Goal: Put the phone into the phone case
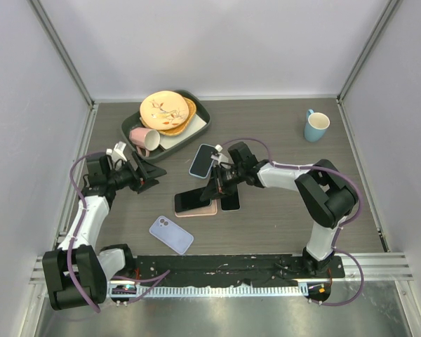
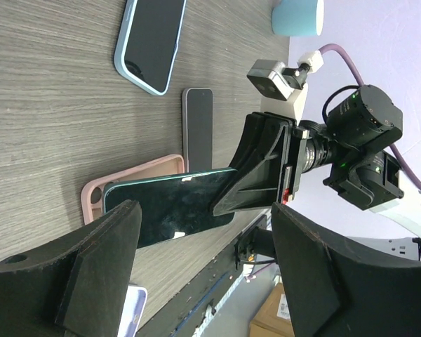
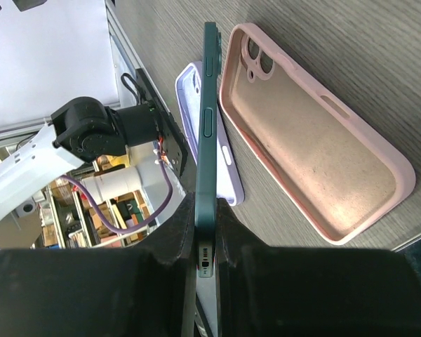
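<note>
Surface (image 1: 288, 217) carries the pink case (image 3: 316, 161), open side up. That's our landmark. Left end effector (image 1: 151, 175) sits left of the case, jaws wide, holding nothing. Right end effector (image 3: 207, 267) is right of the case, pinched narrow on one short end of the dark green phone (image 3: 209, 140). The phone stands on its long edge over the case's side; we can't tell if it touches the rim. Step in hand, we judge: seating the phone. The next move calls for tipping it flat, matching the corners and pressing in.

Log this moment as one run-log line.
right gripper: shut on dark green phone, on edge | soft pink phone case: empty, open side up | left gripper: open, holding nothing | step: phone not yet seated
</note>
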